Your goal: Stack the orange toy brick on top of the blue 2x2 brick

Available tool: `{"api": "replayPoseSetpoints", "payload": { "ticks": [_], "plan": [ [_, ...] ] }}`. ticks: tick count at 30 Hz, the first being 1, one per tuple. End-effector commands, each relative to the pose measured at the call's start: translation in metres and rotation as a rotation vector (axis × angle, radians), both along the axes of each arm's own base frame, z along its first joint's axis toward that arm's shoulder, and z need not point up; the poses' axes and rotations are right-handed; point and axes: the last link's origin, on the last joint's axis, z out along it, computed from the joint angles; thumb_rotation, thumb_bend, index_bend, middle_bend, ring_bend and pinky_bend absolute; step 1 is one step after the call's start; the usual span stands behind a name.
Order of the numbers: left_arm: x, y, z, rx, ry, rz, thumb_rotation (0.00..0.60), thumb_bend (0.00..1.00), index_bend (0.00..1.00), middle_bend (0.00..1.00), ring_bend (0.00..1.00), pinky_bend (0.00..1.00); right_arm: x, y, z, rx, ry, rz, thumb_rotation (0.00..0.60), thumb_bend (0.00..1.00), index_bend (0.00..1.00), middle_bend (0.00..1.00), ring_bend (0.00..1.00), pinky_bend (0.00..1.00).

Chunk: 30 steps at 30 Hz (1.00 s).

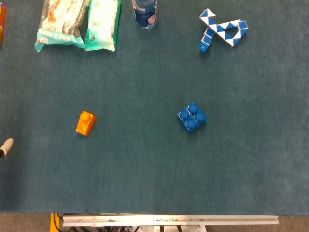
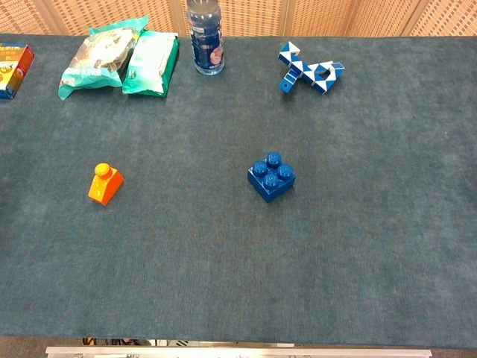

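The orange toy brick (image 1: 85,123) (image 2: 105,183) lies on the left part of the teal table mat, with one stud on top. The blue 2x2 brick (image 1: 191,117) (image 2: 271,177) sits near the middle, studs up, well apart from the orange one. Only a white tip of my left hand (image 1: 6,146) shows at the left edge of the head view, left of the orange brick and not touching it. The chest view shows no hand. My right hand is out of both views.
At the back stand two snack packets (image 1: 77,23) (image 2: 119,58), a blue bottle (image 1: 145,12) (image 2: 205,37) and a blue-and-white snake puzzle (image 1: 223,30) (image 2: 309,72). A small box (image 2: 13,61) lies at the far left. The table's front edge (image 1: 169,220) runs along the bottom.
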Motion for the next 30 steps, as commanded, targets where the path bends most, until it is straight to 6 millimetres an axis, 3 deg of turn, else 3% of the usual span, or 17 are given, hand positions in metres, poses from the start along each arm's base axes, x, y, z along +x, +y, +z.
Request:
{"api": "replayPoseSetpoints", "payload": {
  "ticks": [1, 15, 18, 25, 30],
  "plan": [
    [-0.001, 0.000, 0.000, -0.003, 0.003, 0.003, 0.600, 0.15, 0.11, 0.12, 0.16, 0.10, -0.001, -0.001, -0.001, 0.003, 0.002, -0.003, 0.600, 0.20, 0.37, 0.40, 0.22, 0.28],
    [0.002, 0.001, 0.000, -0.018, -0.016, 0.000, 0.600, 0.15, 0.11, 0.12, 0.16, 0.10, 0.013, -0.019, -0.013, 0.082, 0.007, 0.055, 0.600, 0.20, 0.37, 0.40, 0.22, 0.28],
    [0.003, 0.002, 0.000, -0.021, -0.017, -0.004, 0.600, 0.15, 0.11, 0.12, 0.16, 0.10, 0.026, -0.029, -0.024, 0.145, 0.010, 0.097, 0.600, 0.19, 0.37, 0.40, 0.22, 0.28],
    [0.004, 0.000, 0.001, -0.025, -0.027, -0.002, 0.600, 0.15, 0.11, 0.12, 0.16, 0.10, 0.063, -0.046, -0.050, 0.284, 0.051, 0.231, 0.600, 0.02, 0.37, 0.40, 0.22, 0.28],
    [0.005, -0.002, 0.000, -0.028, -0.026, -0.005, 0.600, 0.15, 0.11, 0.12, 0.16, 0.10, 0.091, -0.054, -0.071, 0.392, 0.083, 0.305, 0.600, 0.00, 0.33, 0.34, 0.22, 0.29]
  ]
}}
